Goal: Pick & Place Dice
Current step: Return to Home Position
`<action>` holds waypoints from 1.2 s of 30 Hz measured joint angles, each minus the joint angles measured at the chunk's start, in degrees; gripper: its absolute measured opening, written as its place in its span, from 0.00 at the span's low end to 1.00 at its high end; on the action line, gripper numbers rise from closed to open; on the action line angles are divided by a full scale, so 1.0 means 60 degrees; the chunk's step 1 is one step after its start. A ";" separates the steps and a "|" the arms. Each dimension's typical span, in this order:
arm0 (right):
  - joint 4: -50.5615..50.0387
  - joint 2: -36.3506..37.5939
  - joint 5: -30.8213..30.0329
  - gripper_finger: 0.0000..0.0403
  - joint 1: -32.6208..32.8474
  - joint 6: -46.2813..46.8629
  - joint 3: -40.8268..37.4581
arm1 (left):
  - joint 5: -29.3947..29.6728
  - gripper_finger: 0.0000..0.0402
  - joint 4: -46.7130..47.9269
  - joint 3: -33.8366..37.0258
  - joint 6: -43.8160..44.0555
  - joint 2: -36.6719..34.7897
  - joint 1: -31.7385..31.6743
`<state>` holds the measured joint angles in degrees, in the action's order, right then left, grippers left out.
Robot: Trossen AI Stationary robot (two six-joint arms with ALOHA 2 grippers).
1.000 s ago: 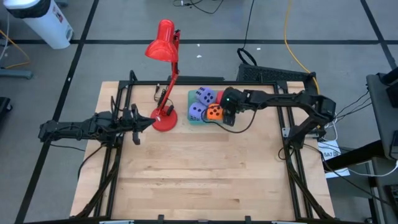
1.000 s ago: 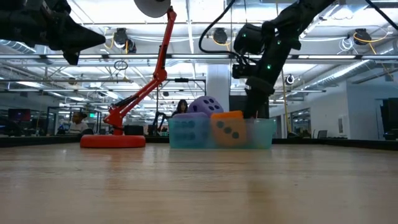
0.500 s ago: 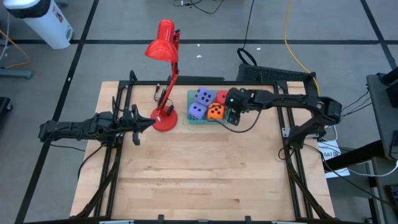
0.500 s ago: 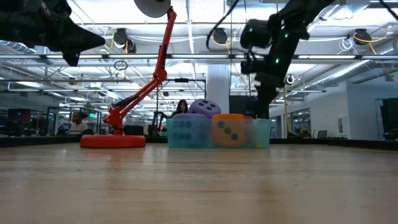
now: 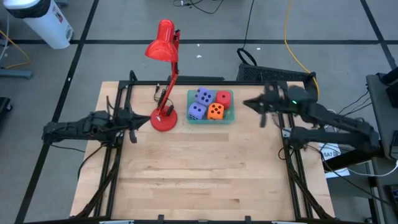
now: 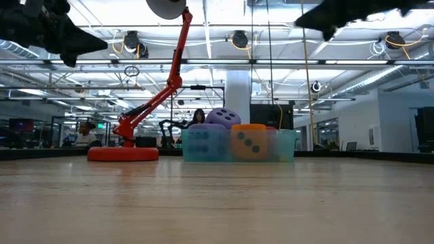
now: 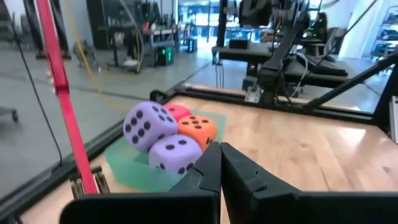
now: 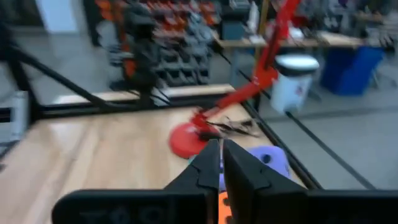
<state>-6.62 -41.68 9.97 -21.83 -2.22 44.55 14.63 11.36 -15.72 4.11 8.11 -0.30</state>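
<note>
Four dice lie in a shallow teal tray [image 5: 229, 119] at the table's far middle. They are two purple-blue dice [image 5: 203, 95] [image 5: 196, 111], a red one [image 5: 223, 98] and an orange one [image 5: 215, 112]. In the low view one purple die [image 6: 224, 115] rises above the tray wall beside the orange die [image 6: 248, 141]. My left gripper [image 5: 149, 118] is shut and level near the lamp base, left of the tray. My right gripper [image 5: 245, 104] is shut, raised and level, right of the tray. The wrist views show each pair of fingers closed on nothing [image 7: 220, 155] [image 8: 221, 155].
A red desk lamp stands with its round base [image 5: 165, 119] just left of the tray, its stem slanting up and its head [image 5: 163, 40] beyond the far edge. Black frame rails run along the table's left, right and far sides. The near half of the wooden top is bare.
My right gripper has pulled out of the tray, rising and moving toward the table's right edge. It has tipped from pointing down to level, and its fingers have shut. The dice stay in the tray.
</note>
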 joint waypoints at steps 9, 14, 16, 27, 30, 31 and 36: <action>0.0968 0.3709 0.0851 0.01 -0.0258 0.1214 -0.2525 | -0.0230 0.01 0.0010 0.0071 -0.0418 -0.0767 0.0073; 0.1377 0.5042 0.0836 0.00 -0.0255 0.1418 -0.3667 | 0.0000 0.01 0.0029 0.0071 -0.0414 -0.0760 0.0069; 0.1957 0.5424 0.0836 0.00 -0.0258 0.1669 -0.4289 | 0.0052 0.01 0.0107 0.0071 -0.0414 -0.0760 0.0073; 0.4084 0.5748 0.0810 0.00 0.0432 0.2103 -0.6322 | 0.0077 0.00 0.0550 0.0071 -0.0418 -0.0760 0.0069; 0.4239 0.5634 0.0807 0.00 0.0780 0.1967 -0.6385 | 0.0153 0.00 0.0570 0.0075 -0.0441 -0.0760 0.0069; 0.4248 0.5607 0.0807 0.00 0.0842 0.1942 -0.6385 | 0.0161 0.00 0.0524 0.0106 -0.0479 -0.0760 0.0069; 0.4209 0.5607 0.0460 0.00 0.0907 0.1754 -0.6385 | 0.0171 0.00 -0.0080 0.0436 -0.0677 -0.0760 0.0069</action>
<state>18.63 -8.03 12.73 -16.38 8.30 6.24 15.66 10.88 -13.10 0.05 3.55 0.12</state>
